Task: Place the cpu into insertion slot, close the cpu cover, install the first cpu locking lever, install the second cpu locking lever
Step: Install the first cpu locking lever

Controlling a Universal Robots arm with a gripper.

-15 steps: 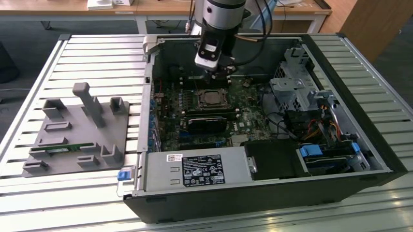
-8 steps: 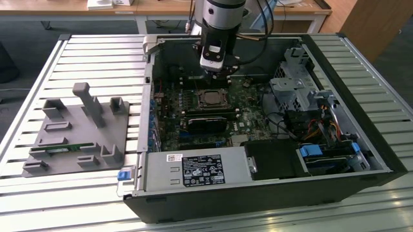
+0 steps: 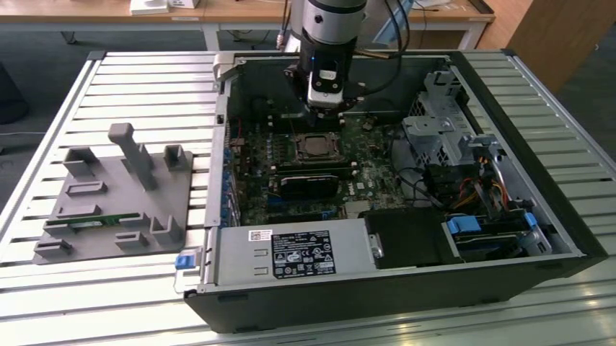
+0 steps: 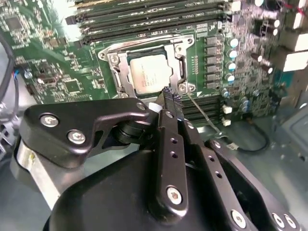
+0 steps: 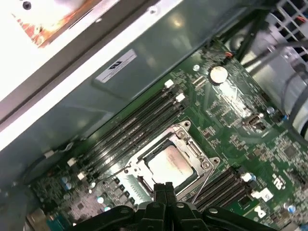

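Note:
The cpu (image 4: 149, 72) lies flat in the insertion slot (image 4: 112, 58), its dull grey face showing through the window of the silvery cpu cover (image 4: 181, 67), which lies down around it. In the first wrist view the cpu (image 5: 168, 166) sits in the same framed socket. A thin metal locking lever (image 4: 202, 113) sticks out from the socket's corner, beside my fingertips. My gripper (image 4: 169, 95) is shut with nothing in it, hovering just above the socket's edge. In the exterior view the gripper (image 3: 325, 108) hangs just behind the cpu (image 3: 316, 146) inside the open case.
Long black memory slots (image 4: 144, 14) flank the socket. A black card (image 3: 308, 180) lies in front of it. Drive cages and cables (image 3: 438, 137) fill the exterior view's right, and a power supply (image 3: 288, 252) sits at the front. A grey fixture (image 3: 115, 194) stands on the slatted table.

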